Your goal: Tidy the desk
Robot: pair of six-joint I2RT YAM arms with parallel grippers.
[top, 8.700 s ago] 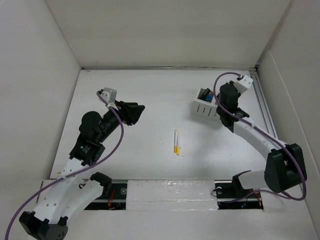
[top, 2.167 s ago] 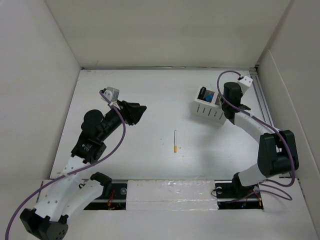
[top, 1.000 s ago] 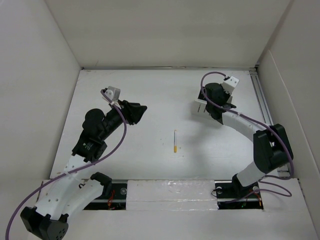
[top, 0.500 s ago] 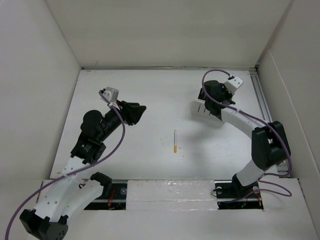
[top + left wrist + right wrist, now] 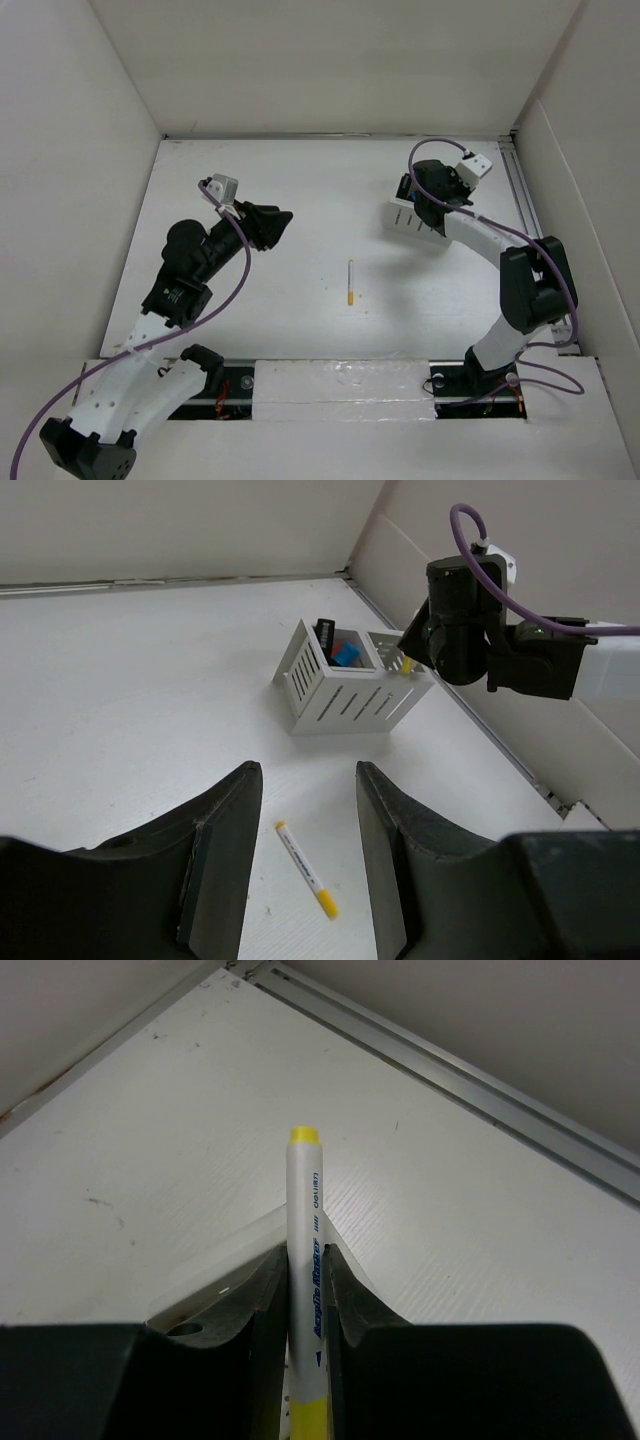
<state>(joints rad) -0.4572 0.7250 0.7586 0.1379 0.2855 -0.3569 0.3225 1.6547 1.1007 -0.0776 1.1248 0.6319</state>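
The white desk [image 5: 300,190] carries a white slotted organizer box [image 5: 410,222] at the back right. My right gripper [image 5: 428,196] is over it, shut on a white marker with yellow ends [image 5: 304,1222] that stands upright between the fingers, above the box rim [image 5: 215,1272]. A second white and yellow marker [image 5: 351,283] lies loose mid-desk; it also shows in the left wrist view [image 5: 305,869]. My left gripper [image 5: 283,222] hovers open and empty above the left half of the desk, and the loose marker shows between its fingers [image 5: 225,850].
The organizer [image 5: 345,685] holds a blue item and a dark item. A metal rail [image 5: 528,220] runs along the desk's right edge, close behind the right gripper. White wall panels stand on three sides. The arm bases sit along the near edge.
The right wrist has swung over the organizer, leaning left and then back towards its right end. The left arm and the loose marker have hardly moved.
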